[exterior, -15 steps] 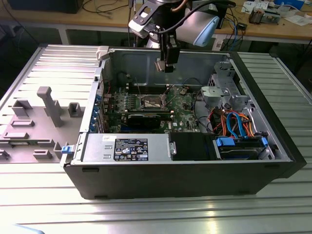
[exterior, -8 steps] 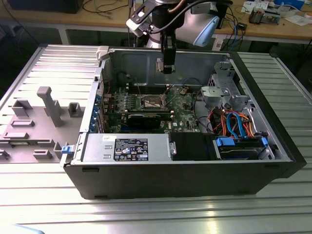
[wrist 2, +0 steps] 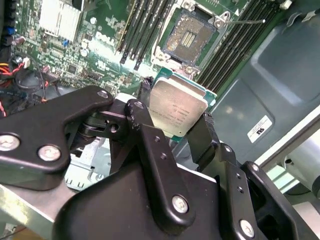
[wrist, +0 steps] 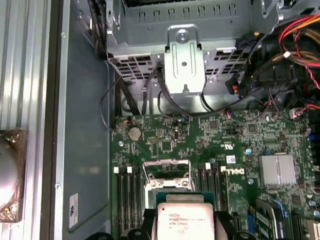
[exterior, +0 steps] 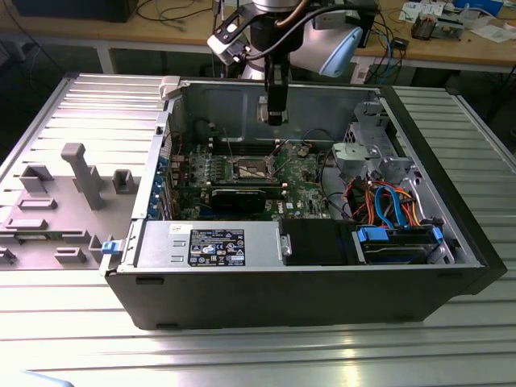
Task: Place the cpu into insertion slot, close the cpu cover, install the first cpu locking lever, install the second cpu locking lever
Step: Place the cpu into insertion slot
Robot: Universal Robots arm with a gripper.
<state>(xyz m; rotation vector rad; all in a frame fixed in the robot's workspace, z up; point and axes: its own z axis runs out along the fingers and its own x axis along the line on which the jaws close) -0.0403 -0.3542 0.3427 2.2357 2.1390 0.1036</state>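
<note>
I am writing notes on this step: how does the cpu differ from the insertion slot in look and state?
The cpu has a dull silver-grey metal top; the insertion slot shows a brownish-gold contact field. The cpu is held off the board in the gripper; the insertion slot sits fixed in the green motherboard, uncovered and empty. Both are square.
</note>
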